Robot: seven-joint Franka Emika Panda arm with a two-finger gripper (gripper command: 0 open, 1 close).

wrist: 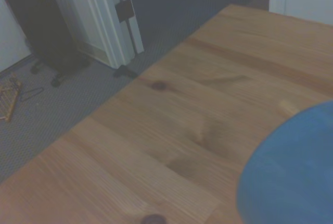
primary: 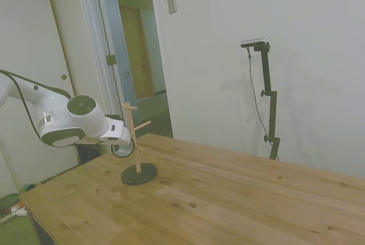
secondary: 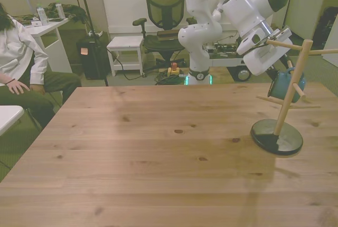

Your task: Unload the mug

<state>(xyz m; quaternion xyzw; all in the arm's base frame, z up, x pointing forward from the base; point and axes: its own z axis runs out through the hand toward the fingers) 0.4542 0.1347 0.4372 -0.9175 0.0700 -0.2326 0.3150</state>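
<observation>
The blue-teal mug [secondary: 280,85] hangs on a peg of the wooden rack [secondary: 288,100], which stands on a dark round base [secondary: 277,137] at the front view's right. My gripper [secondary: 275,74] reaches down right at the mug from behind it, and whether it holds the mug does not show. In the side view the mug [primary: 122,150] appears as a dark ring just under the gripper [primary: 122,140], beside the rack's post [primary: 135,142]. The wrist view shows a blurred blue part of the mug [wrist: 291,172] over the wooden table [wrist: 171,130].
The wooden table [secondary: 158,158] stretches wide to the front view's left of the rack. A person in a white top [secondary: 18,53] sits at the front view's left edge. An office chair [secondary: 165,5] and a white stool [secondary: 127,45] stand beyond the table.
</observation>
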